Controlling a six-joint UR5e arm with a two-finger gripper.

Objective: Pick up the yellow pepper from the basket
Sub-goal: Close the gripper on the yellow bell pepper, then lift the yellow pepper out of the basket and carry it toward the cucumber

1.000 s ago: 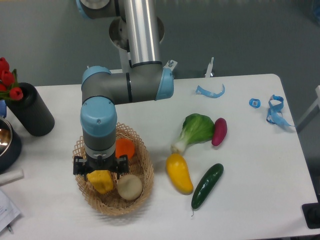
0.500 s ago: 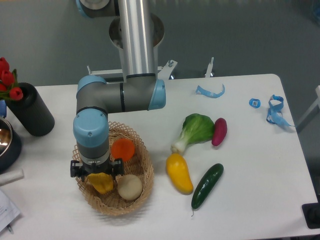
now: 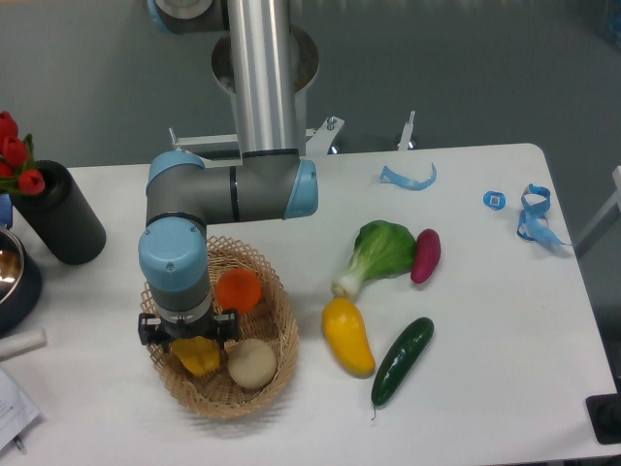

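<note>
My gripper (image 3: 190, 335) hangs straight down into the basket (image 3: 281, 330), set over the yellow pepper (image 3: 197, 355), which lies against the basket's left inner wall. My fingers sit at the pepper's top on either side, but my own wrist hides the tips, so I cannot tell whether they are pressing on it or only flanking it.

Two other things crowd the pepper inside the basket: an orange round vegetable (image 3: 239, 289) just beside my wrist toward the basket's back, and a pale tan round one (image 3: 252, 363) touching or nearly touching the pepper on its right.

Right of the basket, on the white table (image 3: 466, 388), lie a smooth yellow squash (image 3: 347, 336), a dark green cucumber (image 3: 402, 360), a leafy green bok choy (image 3: 376, 252) and a magenta radish (image 3: 425, 255) beside it. Left of the basket stand a black cylinder (image 3: 66, 225) with red tulips (image 3: 17, 155) and a dark bowl (image 3: 14, 280) at the frame edge. Blue tape scraps (image 3: 408, 179) lie well beyond the basket, at the table's far right.
</note>
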